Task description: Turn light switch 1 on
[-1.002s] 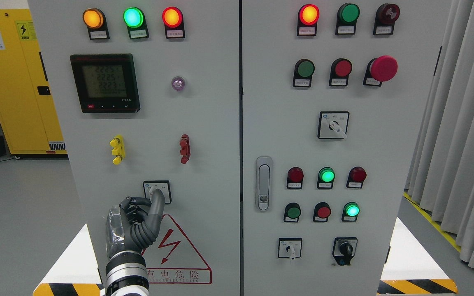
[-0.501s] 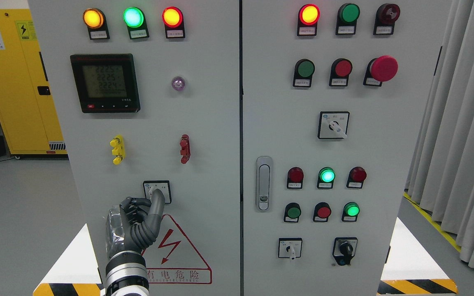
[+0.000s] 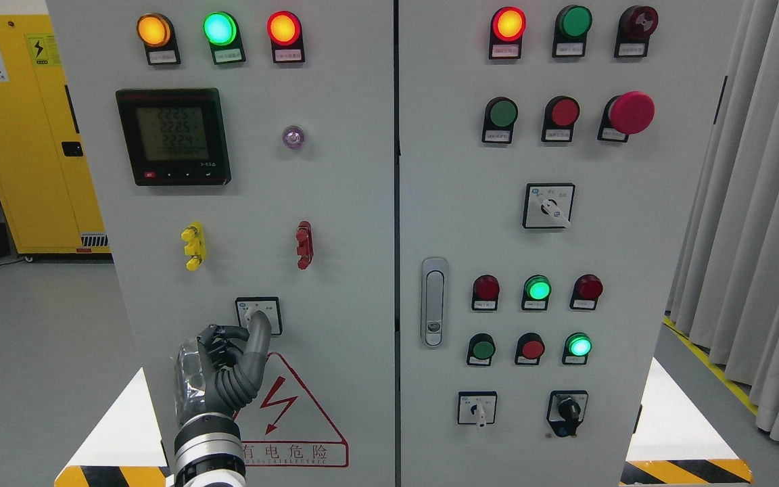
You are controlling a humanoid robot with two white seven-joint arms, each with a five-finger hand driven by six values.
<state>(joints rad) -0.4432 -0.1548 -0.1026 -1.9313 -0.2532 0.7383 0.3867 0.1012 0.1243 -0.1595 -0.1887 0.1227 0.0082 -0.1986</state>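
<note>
At the fingertips of the left hand (image 3: 227,368): the rotary selector switch (image 3: 258,315), a small square plate low on the left cabinet door (image 3: 349,203), directly above the red warning triangle (image 3: 288,412).

Fingers (image 3: 259,331) are curled together around the switch's knob. Thumb and forefinger look pinched on the lever, but the knob itself is mostly hidden behind them, so actual contact is a judgement, not confirmed. Other fingers are folded below, against the panel over the top of the triangle.

Right hand not in view.

Relative to the fingers: yellow terminal (image 3: 193,245) up and left, red terminal (image 3: 303,244) up and right, meter display (image 3: 173,135) well above. Door latch (image 3: 433,301) is off to the right, on the other door.

Handling, my read:
- Rigid plastic knob fixed to the panel; it only rotates, no lifting.
- Likely spring-detent, so expect stiff resistance then a snap into position.
- Smooth and small, so a loose pinch will slip. Grip the lever's flat sides, not its tip.
- Torque should come from wrist roll about the knob axis; sideways push risks sliding off onto the plate.
- Not fragile, but don't over-rotate past the stop.

Can't tell the knob's current position, since the fingers cover it.
</note>
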